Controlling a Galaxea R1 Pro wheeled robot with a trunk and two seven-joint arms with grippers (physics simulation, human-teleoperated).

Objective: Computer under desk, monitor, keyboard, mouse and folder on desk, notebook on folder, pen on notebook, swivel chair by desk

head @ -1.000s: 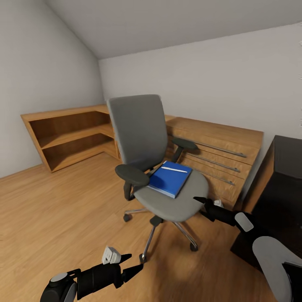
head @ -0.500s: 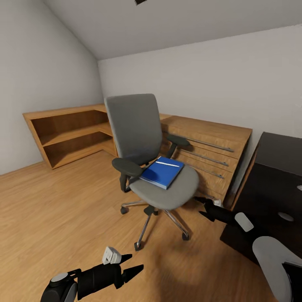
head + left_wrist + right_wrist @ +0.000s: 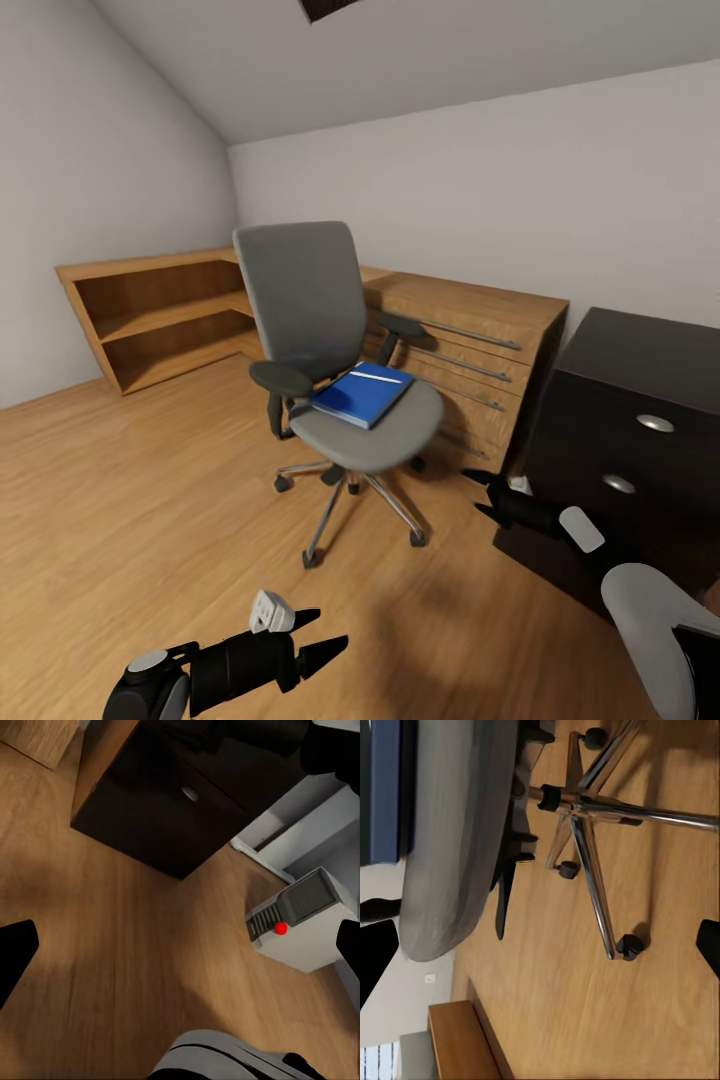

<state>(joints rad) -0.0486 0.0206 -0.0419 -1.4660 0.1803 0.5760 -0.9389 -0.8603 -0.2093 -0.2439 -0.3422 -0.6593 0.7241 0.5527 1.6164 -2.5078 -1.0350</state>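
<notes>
Head view showed me facing the swivel chair [image 3: 340, 400], the blue folder [image 3: 358, 397] lying on its seat, both grippers [image 3: 305, 636] [image 3: 484, 494] wide and empty. Folder pickup seemed next; I needed to close in first.

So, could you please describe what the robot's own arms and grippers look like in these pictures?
In the head view, the left gripper has two black pointed fingers on a black cylindrical wrist, with a small white block mounted on top and a grey round joint behind. The right gripper looks the same: black tapered fingers, a small white block, then a light grey link and a larger grey rounded arm shell.
</notes>
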